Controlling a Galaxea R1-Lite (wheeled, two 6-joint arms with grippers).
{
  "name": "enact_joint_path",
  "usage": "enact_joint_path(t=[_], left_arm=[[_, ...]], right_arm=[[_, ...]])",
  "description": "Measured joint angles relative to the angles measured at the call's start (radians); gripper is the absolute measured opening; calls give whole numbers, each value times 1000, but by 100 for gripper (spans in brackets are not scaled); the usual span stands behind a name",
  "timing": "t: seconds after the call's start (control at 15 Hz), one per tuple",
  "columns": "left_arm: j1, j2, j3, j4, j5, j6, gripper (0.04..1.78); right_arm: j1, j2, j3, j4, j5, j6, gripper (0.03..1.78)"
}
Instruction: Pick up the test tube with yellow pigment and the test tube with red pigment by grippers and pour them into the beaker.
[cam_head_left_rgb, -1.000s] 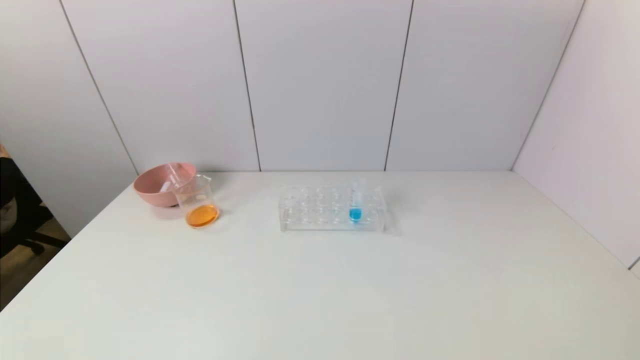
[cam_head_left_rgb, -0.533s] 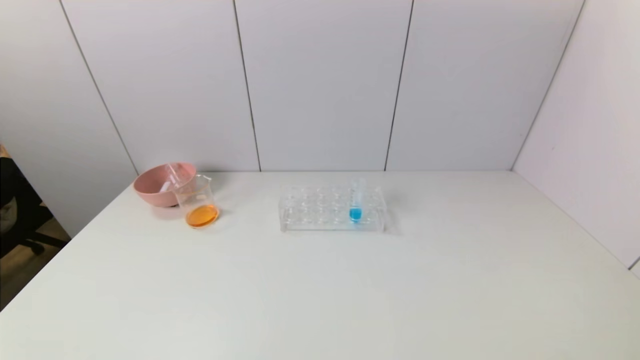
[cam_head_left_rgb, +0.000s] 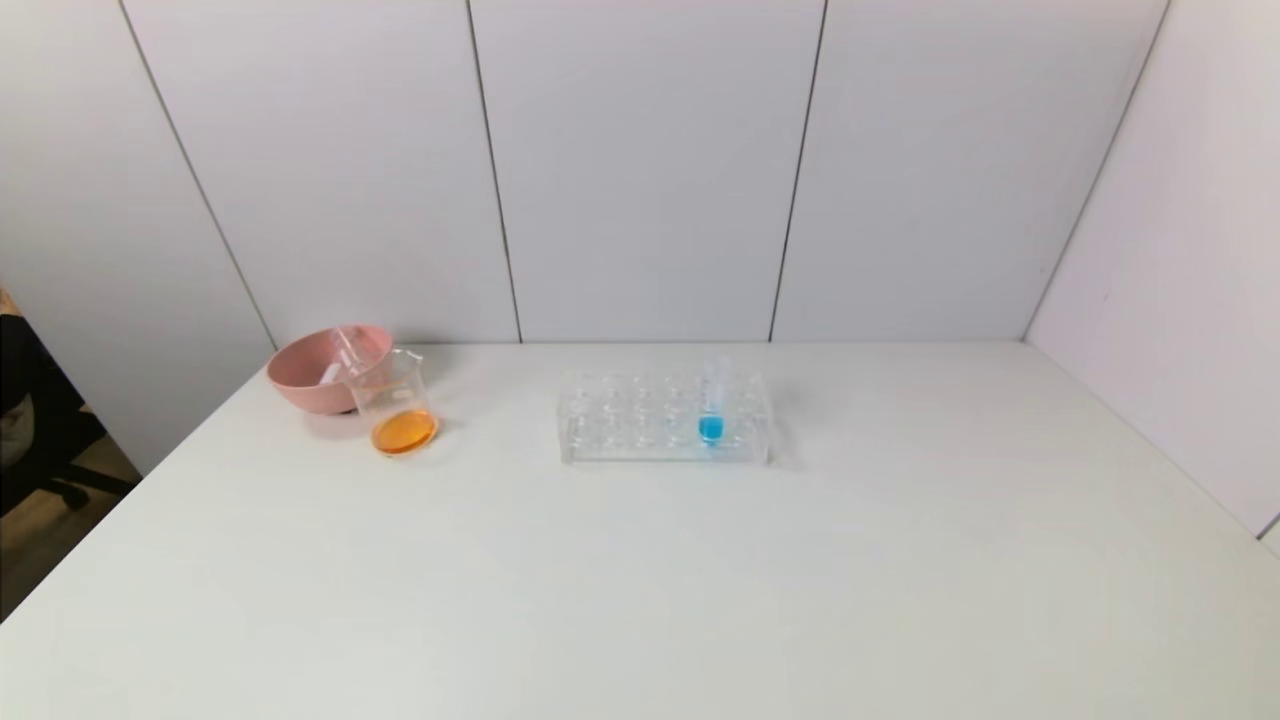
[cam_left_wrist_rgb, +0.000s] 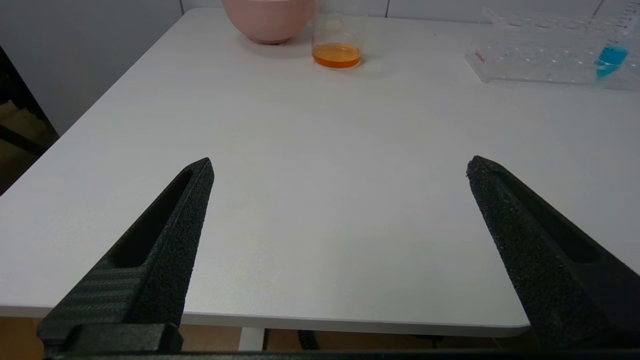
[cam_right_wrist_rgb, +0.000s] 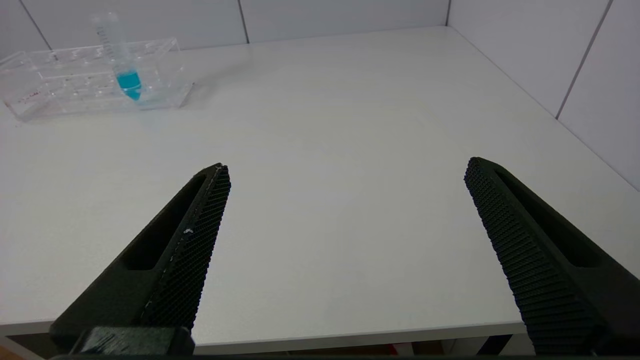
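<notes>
Two tubes lying in the pink bowl (cam_head_left_rgb: 320, 365) are hard to make out, colours unreadable. Beaker (cam_head_left_rgb: 395, 405) touching the bowl holds orange liquid. Blue tube (cam_head_left_rgb: 712, 405) stands in the rack (cam_head_left_rgb: 640, 435). Left claw (cam_left_wrist_rgb: 340, 167) and right claw (cam_right_wrist_rgb: 347, 170) hang spread wide, empty, at the worktop (cam_head_left_rgb: 700, 580) near edge. Nothing's moved since a second ago.

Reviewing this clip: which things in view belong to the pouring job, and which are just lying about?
Job:
beaker, holding orange liquid
left gripper, open near the table's front edge
right gripper, open near the front edge
clear tubes in the pink bowl

Lying about:
blue tube
rack
</notes>
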Motion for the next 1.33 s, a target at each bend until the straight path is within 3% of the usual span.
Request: enact_joint_path(t=[1.33], left_arm=[[0,0,0,0,1,0,176]], right_arm=[[0,0,0,0,0,-1,171]])
